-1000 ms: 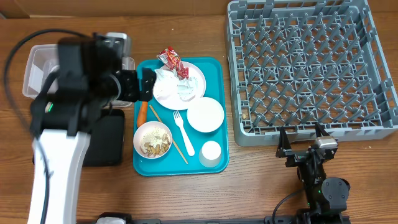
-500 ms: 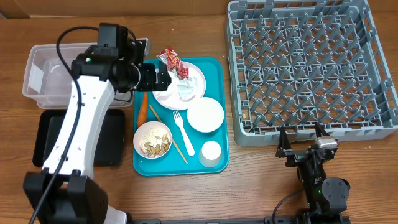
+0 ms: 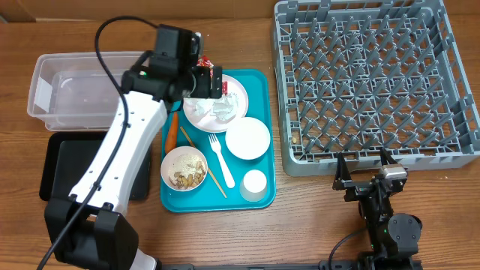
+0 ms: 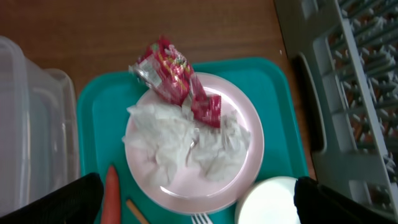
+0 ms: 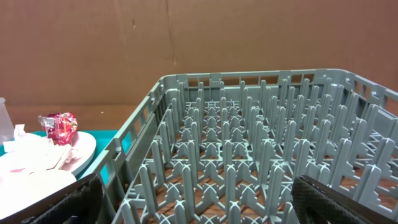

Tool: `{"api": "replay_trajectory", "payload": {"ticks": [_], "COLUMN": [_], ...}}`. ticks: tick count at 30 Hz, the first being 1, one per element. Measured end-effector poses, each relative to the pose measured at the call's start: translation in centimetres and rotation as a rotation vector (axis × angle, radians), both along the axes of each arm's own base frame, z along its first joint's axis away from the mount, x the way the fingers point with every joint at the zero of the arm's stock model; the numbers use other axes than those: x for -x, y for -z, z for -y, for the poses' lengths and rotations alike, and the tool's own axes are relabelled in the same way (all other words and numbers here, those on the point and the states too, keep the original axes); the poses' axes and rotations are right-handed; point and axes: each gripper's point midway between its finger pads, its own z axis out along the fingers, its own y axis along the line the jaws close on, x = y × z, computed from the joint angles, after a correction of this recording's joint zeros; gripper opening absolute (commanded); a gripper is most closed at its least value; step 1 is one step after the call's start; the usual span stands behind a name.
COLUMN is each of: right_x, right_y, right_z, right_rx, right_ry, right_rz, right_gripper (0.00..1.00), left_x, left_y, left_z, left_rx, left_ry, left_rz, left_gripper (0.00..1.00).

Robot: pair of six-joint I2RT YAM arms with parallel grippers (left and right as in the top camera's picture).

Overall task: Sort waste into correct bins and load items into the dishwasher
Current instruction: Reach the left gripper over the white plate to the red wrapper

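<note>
Wrapper [image 4: 176,78] atop napkins [image 4: 165,140] — beneath wide-spread left claw [image 4: 198,200]

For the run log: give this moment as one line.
left gripper: open, above red wrapper and napkins on plate | right gripper: open, empty, beside dish rack

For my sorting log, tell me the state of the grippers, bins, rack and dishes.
left gripper, open above the plate
right gripper, open, empty
clear tub, empty
dish rack, no dishes loaded
plate, holds napkins and red wrapper
bowl near the carrot, holds food scraps
other bowl, empty
</note>
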Motion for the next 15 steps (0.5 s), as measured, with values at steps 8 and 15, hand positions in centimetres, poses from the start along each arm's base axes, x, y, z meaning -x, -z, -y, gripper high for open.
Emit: {"api": "replay_trajectory", "payload": {"ticks": [8, 15], "right_x": [0.0, 0.0], "right_y": [0.0, 0.0], "right_z": [0.0, 0.0], "right_rx": [0.000, 0.000], "right_ry": [0.000, 0.000], "right_rz": [0.000, 0.000], "right_gripper": [1.00, 1.00], "left_x": [-3.0, -5.3], "left_y": [-2.5, -0.4], "left_z": [-0.2, 0.3], "left_rx": [-0.023, -0.029], "left_ry": [-0.049, -0.057], "left_rz": [0.165, 0.176], "left_gripper": [1.00, 1.00]}}
